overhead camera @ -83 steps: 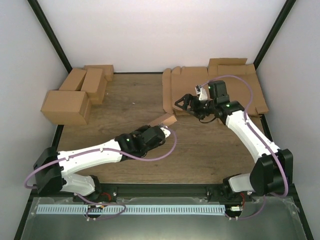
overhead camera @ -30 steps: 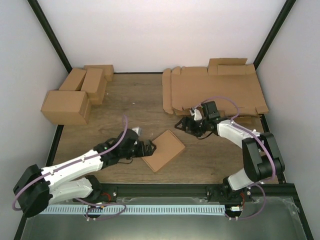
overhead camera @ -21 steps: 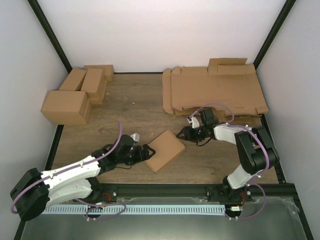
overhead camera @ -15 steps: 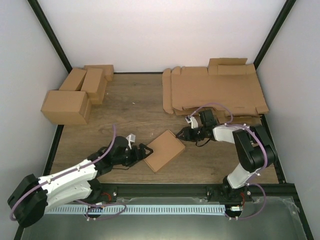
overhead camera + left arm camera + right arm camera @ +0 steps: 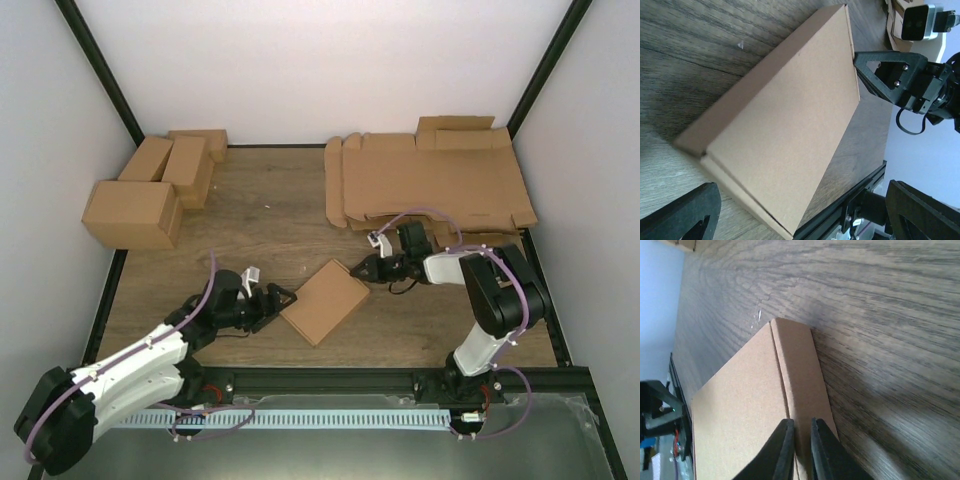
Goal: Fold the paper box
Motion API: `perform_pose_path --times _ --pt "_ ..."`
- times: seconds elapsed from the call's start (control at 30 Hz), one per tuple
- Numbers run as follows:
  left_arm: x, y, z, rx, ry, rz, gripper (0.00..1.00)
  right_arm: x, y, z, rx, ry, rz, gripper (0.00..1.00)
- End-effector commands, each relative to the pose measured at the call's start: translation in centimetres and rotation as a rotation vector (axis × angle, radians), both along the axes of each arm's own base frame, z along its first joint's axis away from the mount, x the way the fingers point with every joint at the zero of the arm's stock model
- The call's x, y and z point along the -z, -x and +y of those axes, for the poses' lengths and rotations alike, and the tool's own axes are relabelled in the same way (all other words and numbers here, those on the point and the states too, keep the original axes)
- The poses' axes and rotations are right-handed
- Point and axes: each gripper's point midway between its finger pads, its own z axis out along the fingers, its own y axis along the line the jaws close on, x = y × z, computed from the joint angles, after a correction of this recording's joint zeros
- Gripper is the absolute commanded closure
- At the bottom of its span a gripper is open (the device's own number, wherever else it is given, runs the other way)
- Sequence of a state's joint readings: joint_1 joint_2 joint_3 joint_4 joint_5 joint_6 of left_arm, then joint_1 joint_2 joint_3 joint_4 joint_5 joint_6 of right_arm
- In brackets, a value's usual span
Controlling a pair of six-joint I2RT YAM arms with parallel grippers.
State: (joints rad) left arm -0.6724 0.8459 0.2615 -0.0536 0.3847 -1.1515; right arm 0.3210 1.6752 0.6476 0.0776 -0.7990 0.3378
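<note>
Flat brown cardboard paper box, folded shut, lies on the dark wood-grain worktop, centre-front. It is turned diagonal, so corners point fwd/back & left/right. The plain lid face is up. In right wrist view a crease runs along one short side, w/ a narrow strip beyond it.

Left tool sits low over the worktop, just beside the box's near-left edge and aimed at it. Its black fingers are spread wide. In left wrist view the box sits ahead of the tips, not btwn them.

Right tool is at the box's far-right edge, w/ the arm folded low. Its fingers are pressed nearly together, w/ only a thin slit left, and the tips are at the narrow side strip. Left wrist view shows this tool's pointed tip touching that same edge. Can't tell if a lip of card is nipped in the slit or the tips just press on it.

Back right: pile of flat brown die-cut cardboard sheets, flaps sticking out, well apart from the box. Back left: cluster of finished brown cardboard boxes by the wall. Thin purple cables loop over both arms.
</note>
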Motion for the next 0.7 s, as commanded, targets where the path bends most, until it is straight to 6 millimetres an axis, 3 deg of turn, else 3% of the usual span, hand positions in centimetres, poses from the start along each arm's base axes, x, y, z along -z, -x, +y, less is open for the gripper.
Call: perform_pose_path --times 0.0,0.13,0.2,0.67 --pt "-0.7 0.3 -0.2 0.022 0.033 -0.009 0.06 1.9 -0.1 -1.5 0.088 -0.009 0.068 0.93" --pt "-1.7 0.3 -0.4 0.013 0.093 -0.02 0.0 2.1 0.2 -1.7 0.101 -0.034 0.09 0.97" --pt "-1.6 0.4 -0.5 0.005 0.118 -0.008 0.0 2.2 0.3 -1.8 0.108 -0.04 0.099 0.98" --pt "-5.8 -1.2 -1.8 -0.1 0.338 -0.118 0.0 1.5 0.2 -1.6 0.09 -0.056 0.082 0.98"
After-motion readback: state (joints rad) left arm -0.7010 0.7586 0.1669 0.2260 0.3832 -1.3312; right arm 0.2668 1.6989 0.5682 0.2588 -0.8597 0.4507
